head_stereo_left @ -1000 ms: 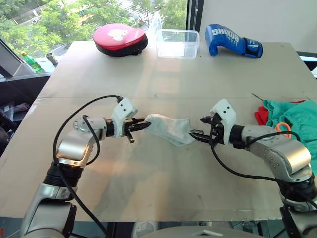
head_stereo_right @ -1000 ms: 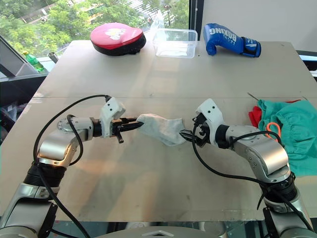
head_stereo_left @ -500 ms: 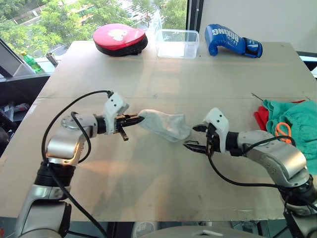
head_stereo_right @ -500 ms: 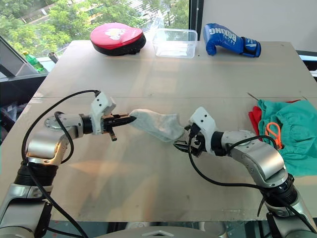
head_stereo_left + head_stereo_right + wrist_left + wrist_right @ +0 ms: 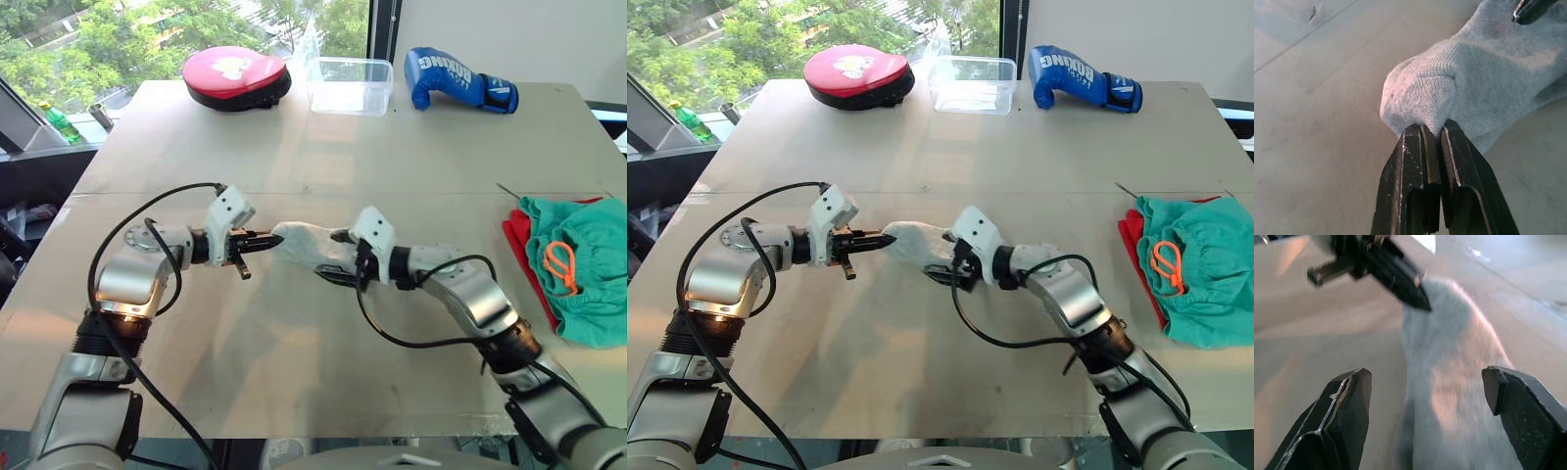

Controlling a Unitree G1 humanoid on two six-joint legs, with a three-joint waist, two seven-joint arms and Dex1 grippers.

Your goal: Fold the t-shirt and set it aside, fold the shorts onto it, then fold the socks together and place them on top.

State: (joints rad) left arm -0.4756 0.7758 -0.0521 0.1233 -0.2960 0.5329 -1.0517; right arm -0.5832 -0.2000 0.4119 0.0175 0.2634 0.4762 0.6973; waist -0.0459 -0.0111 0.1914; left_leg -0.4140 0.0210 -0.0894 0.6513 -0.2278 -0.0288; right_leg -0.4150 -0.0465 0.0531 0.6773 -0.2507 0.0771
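Mid-bench: left tool (image 5: pixel 1432 142) pressed together, pinching one end of the socks (image 5: pixel 309 245). Right tool (image 5: pixel 1425 416) spread wide, fingers either side of the socks' other end, not closed on them. Both forearms lie low, pointing inward at each other. Right edge: shorts (image 5: pixel 578 264) piled on the t-shirt (image 5: pixel 516 231). Far edge: red pad (image 5: pixel 237 76), clear tub (image 5: pixel 351 86), blue boxing glove (image 5: pixel 458 78).

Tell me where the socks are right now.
In the head views the socks lie mid-table between the two arms, one end pinched by the left gripper, the right gripper open over the other end.
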